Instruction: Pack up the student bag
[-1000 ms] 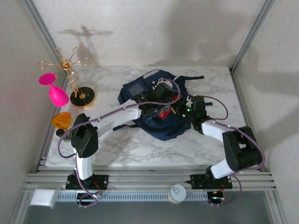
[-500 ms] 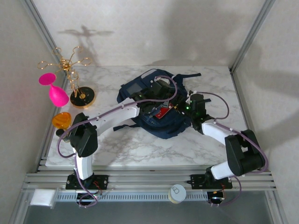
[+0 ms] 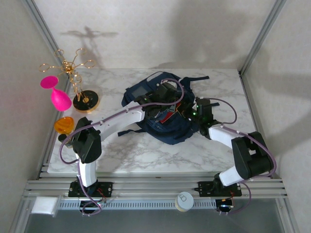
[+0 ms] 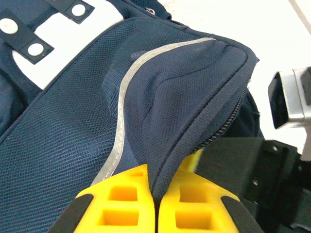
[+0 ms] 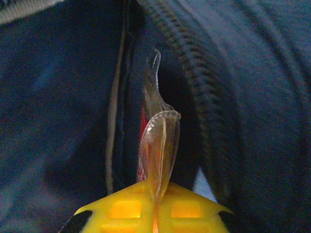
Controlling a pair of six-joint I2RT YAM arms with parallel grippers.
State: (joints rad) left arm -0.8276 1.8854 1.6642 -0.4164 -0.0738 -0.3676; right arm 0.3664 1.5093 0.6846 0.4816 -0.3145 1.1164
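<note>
Clamping the flap of the student bag [image 4: 73, 121] at lower centre frame, the left gripper [image 4: 156, 204] holds it up while the right gripper [image 5: 155, 213] pinches a clear wrapper [image 5: 158, 141] that could snag the zipper [image 5: 199, 68].

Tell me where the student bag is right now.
In the top view the student bag lies mid-table, toward the far edge, right of the gold stand; the left gripper pinches its pocket flap.
</note>
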